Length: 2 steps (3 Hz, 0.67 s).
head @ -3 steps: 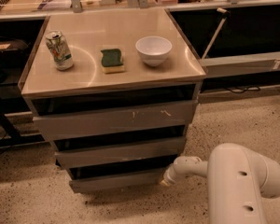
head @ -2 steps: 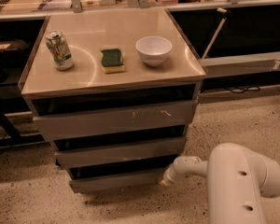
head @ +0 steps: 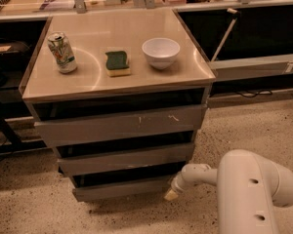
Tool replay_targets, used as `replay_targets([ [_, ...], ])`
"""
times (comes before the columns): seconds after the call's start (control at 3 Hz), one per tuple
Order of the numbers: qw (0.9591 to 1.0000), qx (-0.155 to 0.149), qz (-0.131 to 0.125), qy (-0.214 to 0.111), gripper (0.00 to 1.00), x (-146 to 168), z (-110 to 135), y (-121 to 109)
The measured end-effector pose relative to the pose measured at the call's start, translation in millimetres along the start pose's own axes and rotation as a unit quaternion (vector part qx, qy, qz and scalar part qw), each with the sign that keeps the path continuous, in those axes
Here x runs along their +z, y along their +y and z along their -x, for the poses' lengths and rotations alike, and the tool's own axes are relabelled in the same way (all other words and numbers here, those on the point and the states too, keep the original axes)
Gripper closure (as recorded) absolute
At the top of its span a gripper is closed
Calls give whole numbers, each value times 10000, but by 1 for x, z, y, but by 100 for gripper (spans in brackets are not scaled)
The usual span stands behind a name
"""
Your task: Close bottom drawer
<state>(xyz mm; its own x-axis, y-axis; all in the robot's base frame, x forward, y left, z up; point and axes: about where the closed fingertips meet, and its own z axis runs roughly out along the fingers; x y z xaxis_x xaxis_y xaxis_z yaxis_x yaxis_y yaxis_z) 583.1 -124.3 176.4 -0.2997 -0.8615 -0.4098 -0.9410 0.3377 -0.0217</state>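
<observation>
The bottom drawer (head: 122, 187) is the lowest grey front of a three-drawer cabinet. It stands out a little from the cabinet, with a dark gap above its front. My gripper (head: 170, 194) reaches from the white arm at lower right. Its tip is at the right end of the bottom drawer front, touching or nearly touching it. Above are the middle drawer front (head: 127, 159) and the taller top front with white scuff marks (head: 122, 124).
On the cabinet top (head: 88, 77) stand a drink can (head: 61, 52), a green and yellow sponge (head: 117, 63) and a white bowl (head: 160, 52). Dark shelving runs behind on both sides. My white arm (head: 254, 194) fills the lower right. The floor is speckled.
</observation>
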Motion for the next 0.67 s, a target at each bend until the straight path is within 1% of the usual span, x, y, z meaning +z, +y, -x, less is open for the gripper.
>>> replay_targets([
  [0.33,10000,0,0,0,0,0,0,0],
  [0.67,10000,0,0,0,0,0,0,0],
])
